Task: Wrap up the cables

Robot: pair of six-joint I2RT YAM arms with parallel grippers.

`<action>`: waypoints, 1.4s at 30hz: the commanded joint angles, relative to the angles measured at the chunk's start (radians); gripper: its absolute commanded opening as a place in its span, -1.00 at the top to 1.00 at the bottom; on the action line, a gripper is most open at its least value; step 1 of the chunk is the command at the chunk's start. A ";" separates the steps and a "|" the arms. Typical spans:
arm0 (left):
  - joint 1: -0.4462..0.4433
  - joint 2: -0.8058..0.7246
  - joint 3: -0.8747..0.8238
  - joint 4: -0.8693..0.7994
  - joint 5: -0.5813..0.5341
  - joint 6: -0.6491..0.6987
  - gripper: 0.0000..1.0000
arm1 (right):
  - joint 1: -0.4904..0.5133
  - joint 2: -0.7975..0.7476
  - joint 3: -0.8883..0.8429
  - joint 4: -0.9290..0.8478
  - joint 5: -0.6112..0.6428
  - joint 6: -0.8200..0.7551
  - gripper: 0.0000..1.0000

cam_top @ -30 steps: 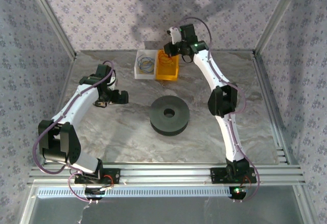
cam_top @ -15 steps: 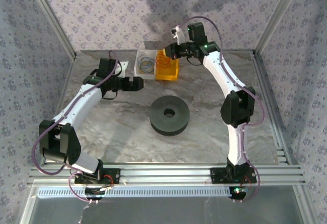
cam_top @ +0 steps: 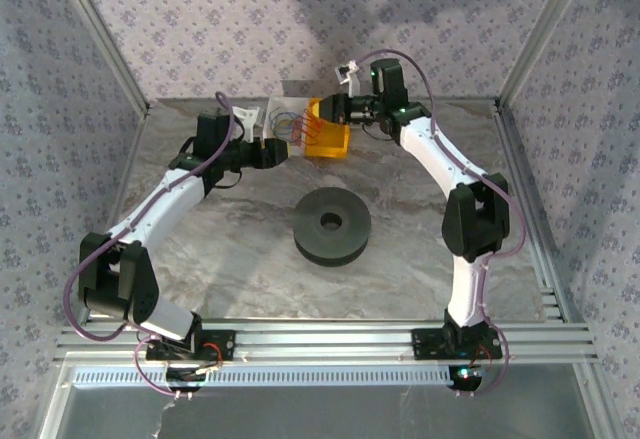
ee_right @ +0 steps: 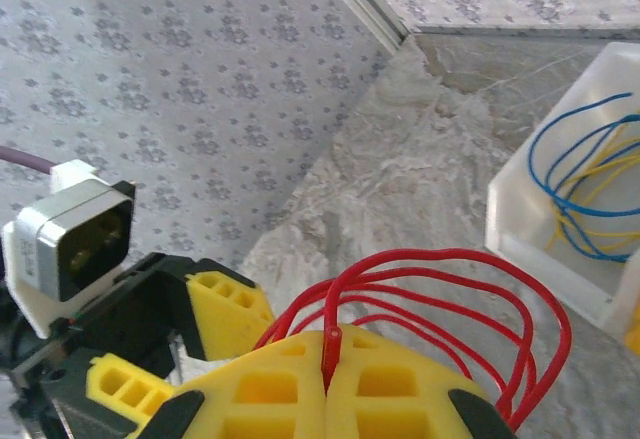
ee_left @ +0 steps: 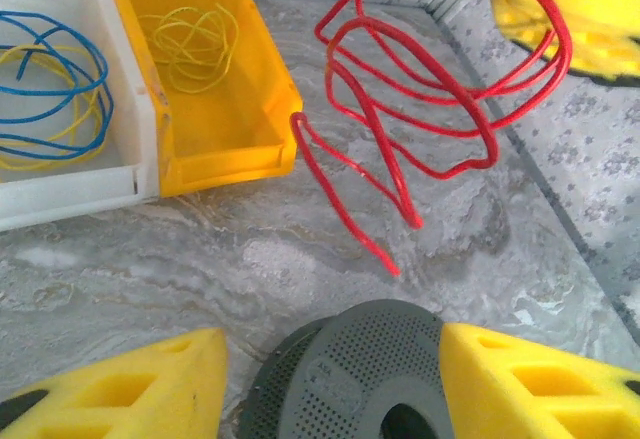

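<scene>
The cables are a loose coil of thin red wire [cam_top: 300, 131] hanging in the air by the bins. My right gripper [cam_top: 322, 111] is shut on one end of it, and the right wrist view shows the wire [ee_right: 331, 344] pinched between the closed yellow pads [ee_right: 328, 384]. My left gripper [cam_top: 283, 151] points at the coil from the left, a little apart from it. In the left wrist view it [ee_left: 325, 359] is open with nothing between its fingers, and the red loops [ee_left: 369, 245] dangle ahead. The black spool [cam_top: 332, 224] lies flat mid-table.
A yellow bin [ee_left: 250, 144] holds a yellow wire loop. The white bin [ee_left: 70, 184] beside it holds blue and yellow loops. Both stand at the back of the table, just behind the grippers. Metal frame posts and patterned walls close in the sides and back.
The right gripper has raised the red coil out of the yellow bin and turned it leftward. The left arm has swung back and right toward the bins, close to the coil.
</scene>
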 commanded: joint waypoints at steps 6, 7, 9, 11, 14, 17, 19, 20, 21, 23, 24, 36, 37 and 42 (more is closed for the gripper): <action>-0.003 -0.016 -0.025 0.104 0.046 -0.035 -0.11 | 0.037 -0.075 -0.044 0.164 -0.044 0.111 1.00; -0.003 -0.016 -0.027 0.109 0.047 -0.037 -0.11 | 0.039 -0.077 -0.049 0.169 -0.045 0.115 1.00; -0.003 -0.015 -0.031 0.120 0.050 -0.042 -0.09 | 0.041 -0.081 -0.060 0.185 -0.045 0.125 1.00; -0.003 -0.016 -0.038 0.135 0.052 -0.052 -0.08 | 0.045 -0.082 -0.066 0.199 -0.050 0.134 1.00; -0.003 -0.019 -0.042 0.148 0.054 -0.057 -0.08 | 0.054 -0.085 -0.071 0.202 -0.054 0.136 1.00; -0.001 -0.020 -0.045 0.150 0.051 -0.059 0.01 | 0.061 -0.087 -0.074 0.204 -0.056 0.135 1.00; 0.000 -0.020 -0.043 0.150 0.050 -0.061 0.13 | 0.064 -0.087 -0.076 0.204 -0.056 0.134 1.00; 0.000 -0.021 -0.043 0.150 0.049 -0.061 0.22 | 0.066 -0.088 -0.078 0.205 -0.056 0.137 1.00; 0.000 -0.023 -0.044 0.148 0.048 -0.061 0.31 | 0.068 -0.088 -0.080 0.205 -0.056 0.137 1.00; 0.002 -0.026 -0.044 0.143 0.045 -0.060 0.48 | 0.067 -0.090 -0.082 0.206 -0.057 0.136 1.00; 0.003 -0.027 -0.044 0.137 0.042 -0.058 0.58 | 0.067 -0.091 -0.083 0.204 -0.057 0.133 1.00; 0.071 -0.078 -0.086 0.009 -0.039 -0.034 1.00 | 0.002 -0.162 -0.090 -0.079 0.045 -0.093 1.00; 0.081 -0.083 -0.086 -0.012 -0.053 -0.030 1.00 | -0.007 -0.170 -0.097 -0.093 0.050 -0.105 1.00; 0.154 -0.108 -0.080 -0.119 -0.106 0.005 1.00 | -0.055 -0.216 -0.129 -0.190 0.111 -0.187 1.00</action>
